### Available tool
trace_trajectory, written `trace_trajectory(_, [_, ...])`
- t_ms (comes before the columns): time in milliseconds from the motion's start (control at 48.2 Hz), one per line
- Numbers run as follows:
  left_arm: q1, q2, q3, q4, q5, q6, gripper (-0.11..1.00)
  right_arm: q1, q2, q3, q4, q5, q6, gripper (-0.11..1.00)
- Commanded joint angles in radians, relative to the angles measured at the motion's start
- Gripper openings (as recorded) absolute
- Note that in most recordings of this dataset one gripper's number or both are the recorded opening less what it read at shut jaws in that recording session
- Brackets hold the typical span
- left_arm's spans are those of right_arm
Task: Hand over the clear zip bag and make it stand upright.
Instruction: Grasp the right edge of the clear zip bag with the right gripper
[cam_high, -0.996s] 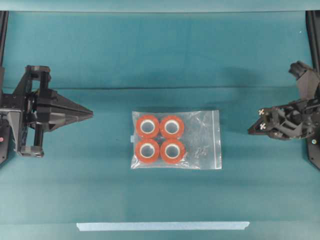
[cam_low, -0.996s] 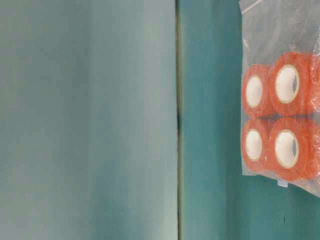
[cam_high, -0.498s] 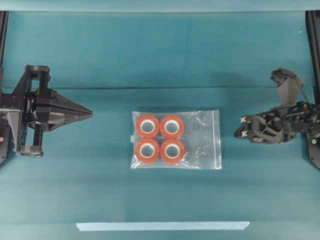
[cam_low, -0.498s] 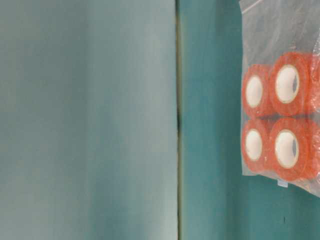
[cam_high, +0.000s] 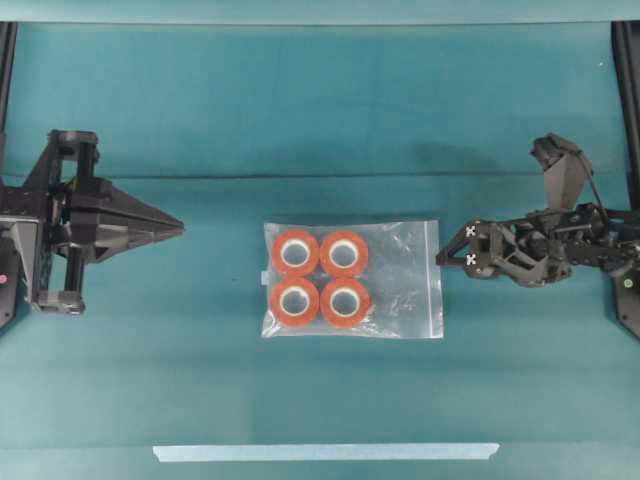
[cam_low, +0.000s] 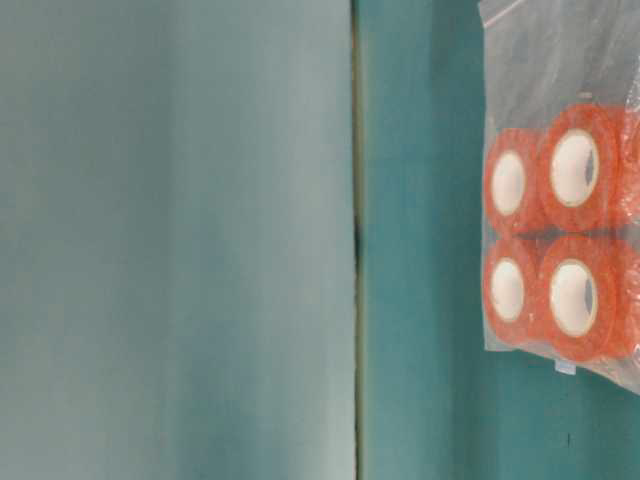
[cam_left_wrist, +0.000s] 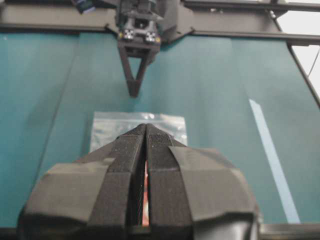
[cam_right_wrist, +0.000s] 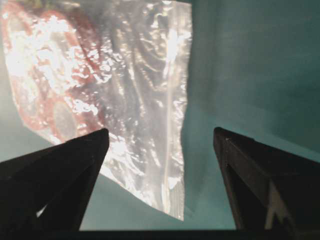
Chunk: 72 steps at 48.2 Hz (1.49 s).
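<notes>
Two grippers mine, right gripper (cam_high: 452, 246) fingers spread wide just beside the clear zip bag's (cam_high: 352, 279) zip edge, not touching it, left gripper (cam_high: 181, 229) pinched closed well off the bag's opposite side, bag flat on teal table (cam_high: 320, 120), four orange tape rolls (cam_high: 320, 278) inside

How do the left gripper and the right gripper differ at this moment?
The left gripper has its fingers pressed shut; the right gripper has its fingers spread wide open. The left gripper sits far from the clear zip bag; the right gripper is close beside the bag's zip edge. Both are black, hold nothing, and point toward the bag lying flat on the table.
</notes>
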Motion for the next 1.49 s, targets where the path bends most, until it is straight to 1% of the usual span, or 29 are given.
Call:
trace_trajectory(0, [0.003,-0.005,-0.020,0.002,0.000,0.000,-0.01,0.023,0.020,-0.002,0.009,-0.057,0.014,0.92])
trace_trajectory(62, [0.003,-0.006,-0.020,0.002,0.000,0.000,-0.01,0.029,0.040,-0.002,0.021,-0.095,0.021,0.92])
trace_trajectory(207, [0.003,-0.011,-0.018,0.003,0.000,0.000,-0.01,0.046,0.106,-0.008,0.025,-0.158,0.055,0.92])
trace_trajectory(353, [0.003,-0.018,-0.018,0.003,0.002,0.000,-0.01,0.075,0.156,-0.015,0.025,-0.176,0.075,0.92])
trace_trajectory(539, [0.003,-0.025,-0.017,0.003,0.014,0.000,-0.01,0.095,0.201,-0.051,0.025,-0.207,0.081,0.92])
trace_trajectory(996, [0.008,-0.028,-0.011,0.003,0.026,0.006,-0.01,0.133,0.279,-0.146,0.025,-0.201,0.083,0.92])
trace_trajectory(1473, [0.014,-0.037,-0.005,0.003,0.026,0.008,-0.01,0.143,0.295,-0.166,0.025,-0.204,0.083,0.92])
